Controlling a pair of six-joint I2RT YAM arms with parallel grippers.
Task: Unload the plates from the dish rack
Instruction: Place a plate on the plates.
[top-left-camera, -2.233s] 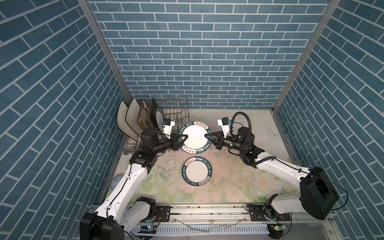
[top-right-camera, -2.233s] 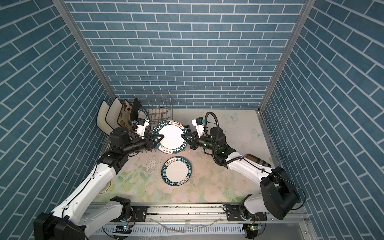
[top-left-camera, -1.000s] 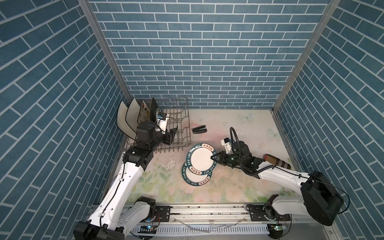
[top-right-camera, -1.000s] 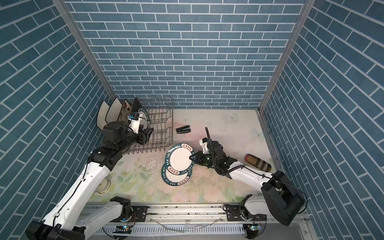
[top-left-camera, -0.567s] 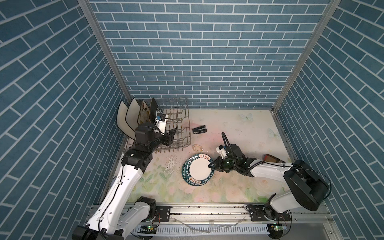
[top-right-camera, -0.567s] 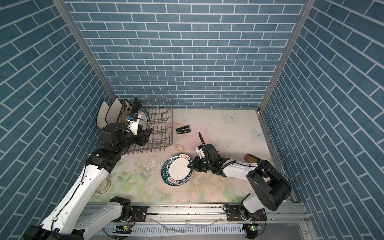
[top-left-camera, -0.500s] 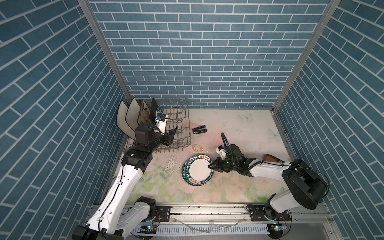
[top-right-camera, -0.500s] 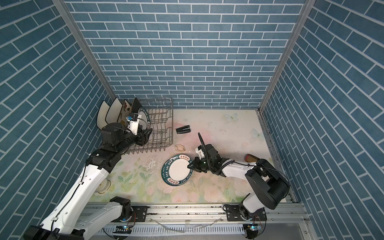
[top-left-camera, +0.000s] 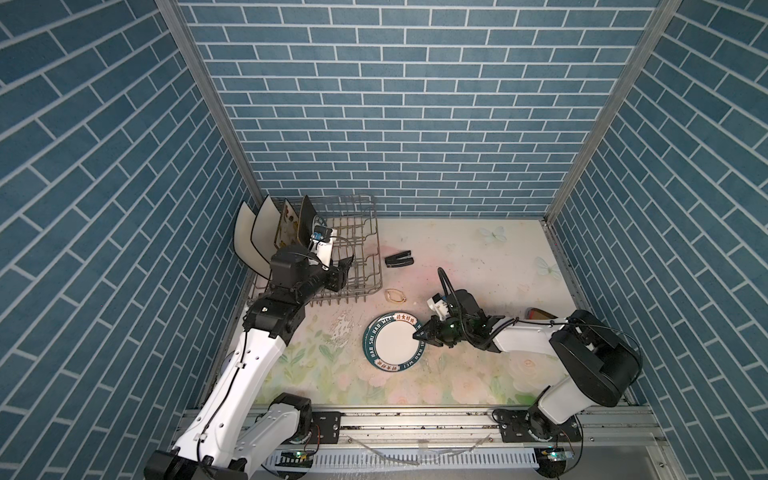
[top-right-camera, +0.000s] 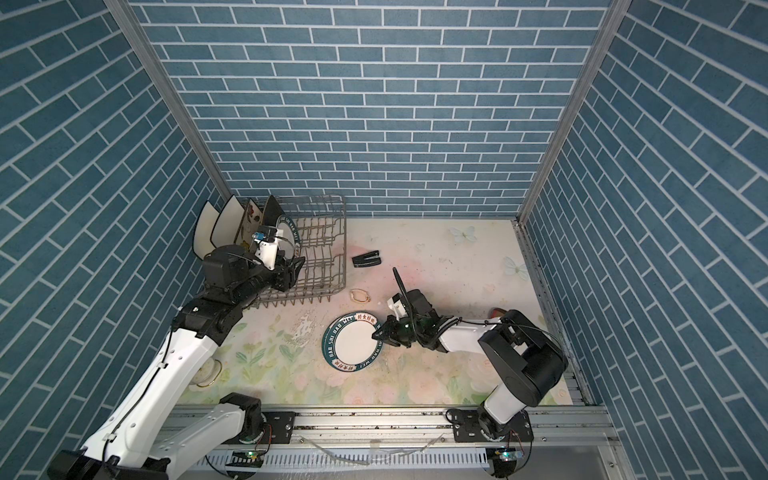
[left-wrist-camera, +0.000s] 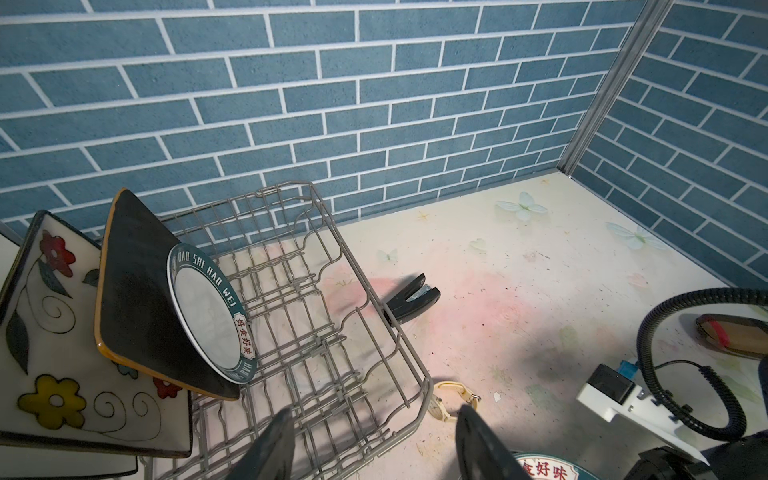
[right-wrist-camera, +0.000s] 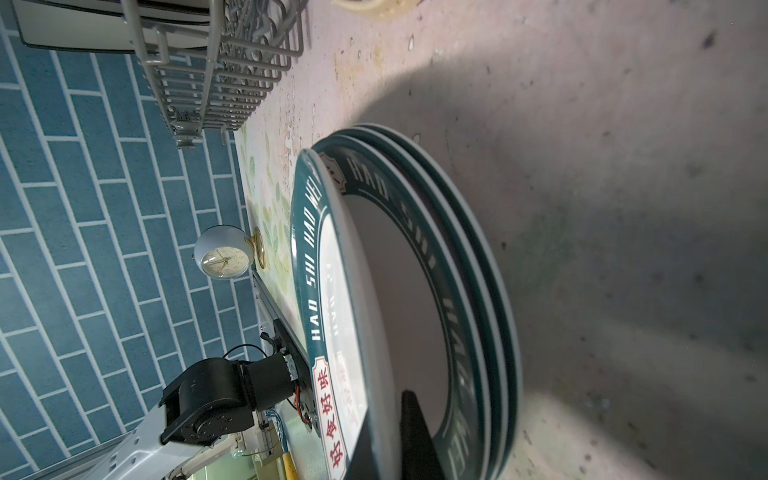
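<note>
Your right gripper (top-left-camera: 417, 336) is clenched on the rim of a round white plate with a dark teal lettered rim (top-left-camera: 392, 347), pinching it edge-on from the side facing the right edge of the table (top-left-camera: 478, 270). In the right wrist view that gripper (right-wrist-camera: 388, 440) holds its side of the plate slightly raised while the opposite side seems to rest on the matching plates beneath (right-wrist-camera: 494, 332). I judge you are hinging it down onto a stack in the middle of the table, nearer the front edge, rather than dropping it flat. A rim pinch suits this, since a plate offers little else to grab. How many plates lie under it I cannot count for certain. Your left gripper (top-left-camera: 343, 272) hangs released and empty over the near side of the grey wire dish rack (top-left-camera: 377, 249) in the table's far left corner, and looks posed for the next pick. Standing between the tines are one more teal-rimmed round plate (left-wrist-camera: 208, 307), a black square plate (left-wrist-camera: 133, 291), a flowered square plate (left-wrist-camera: 54, 332) and two cream square plates with black edges (top-left-camera: 245, 232). All lean on edge, so an upper rim is free to grip. The teal rims read "HAO SHI HAO WEI" in white, with red characters 好食好味 on cream patches
</note>
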